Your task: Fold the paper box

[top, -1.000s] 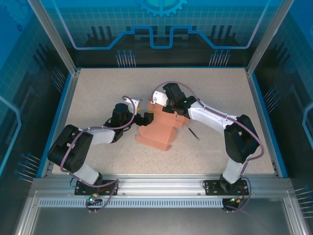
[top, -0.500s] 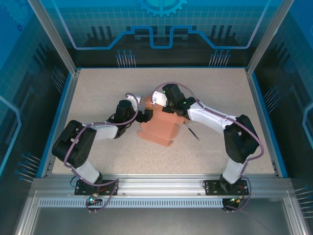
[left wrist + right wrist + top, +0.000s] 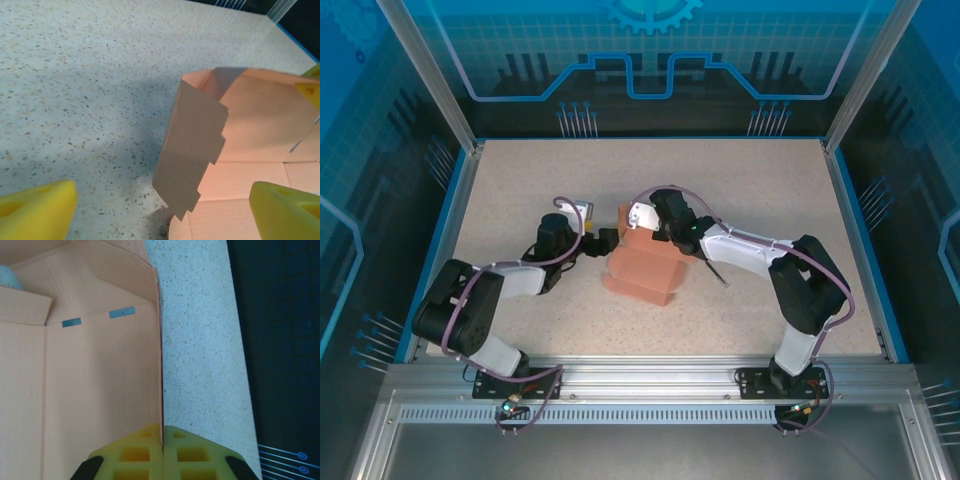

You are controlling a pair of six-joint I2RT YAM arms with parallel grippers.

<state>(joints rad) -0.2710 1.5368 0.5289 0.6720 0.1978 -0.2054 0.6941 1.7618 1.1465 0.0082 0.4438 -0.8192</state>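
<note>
Two-handed, I tend the salmon-pink thin cardboard box (image 3: 645,268) at mid-worktop (image 3: 520,180), seemingly light and easily creased: my right gripper (image 3: 163,440) pinches its upright wall (image 3: 100,380), my left gripper (image 3: 160,212) gapes before a standing flap (image 3: 192,150), best held near folds.

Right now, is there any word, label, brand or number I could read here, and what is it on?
None: no readable text anywhere.
The paper box is plain salmon-pink card with small slots, unprinted.
The blue back panel bears a gear outline and line patterns, no letters.
The table is speckled, unmarked.
</note>
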